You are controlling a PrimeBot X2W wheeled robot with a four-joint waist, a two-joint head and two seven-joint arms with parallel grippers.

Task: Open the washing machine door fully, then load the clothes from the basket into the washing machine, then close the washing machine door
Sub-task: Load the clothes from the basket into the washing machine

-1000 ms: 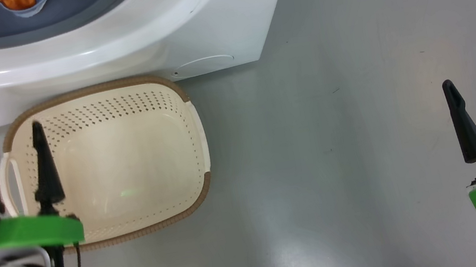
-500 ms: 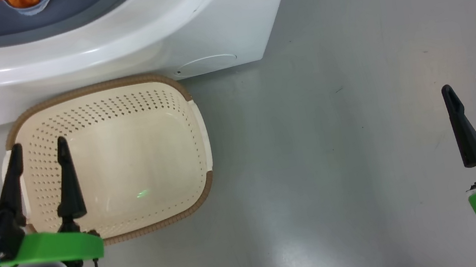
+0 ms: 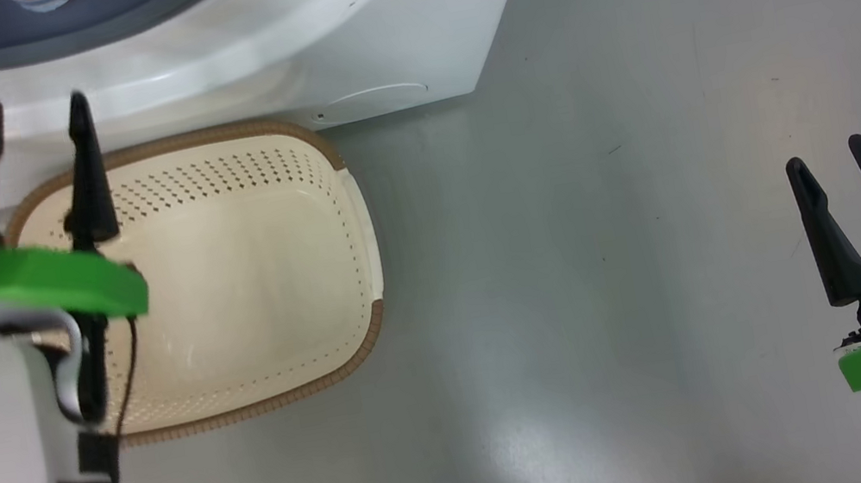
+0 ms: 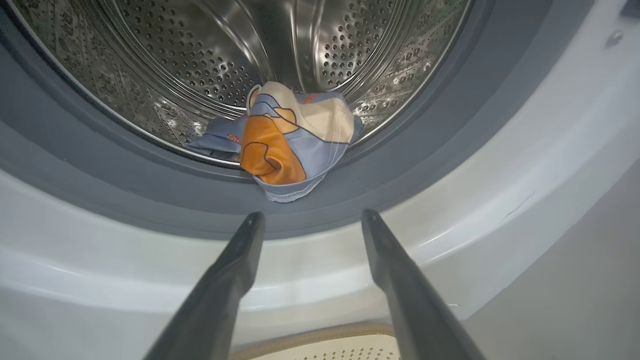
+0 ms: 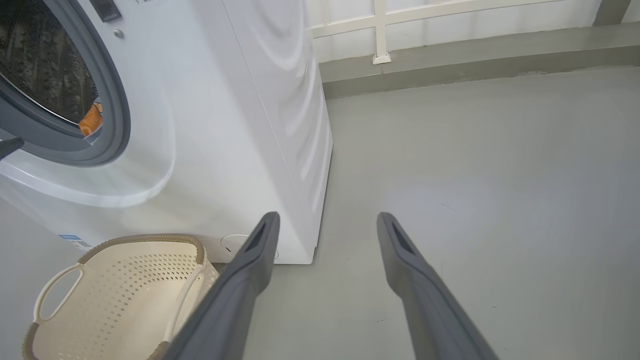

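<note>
Clothes (image 4: 287, 145) in washing machine (image 4: 150, 270), just beyond left hand (image 4: 313, 214) — apart

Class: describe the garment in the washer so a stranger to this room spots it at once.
Find the white washing machine and look through its grey-blue seal into the perforated steel drum. At the drum's front edge lies a crumpled garment, its hem drooping onto the seal. Unlike the bare metal around it, it is light blue cloth with orange and cream patches.

I see a smooth grey floor (image 3: 665, 281) carrying a pale glare patch (image 3: 536, 451); along its far edge a grey skirting (image 5: 475, 62) runs beneath a white panelled wall (image 5: 475, 22).
</note>
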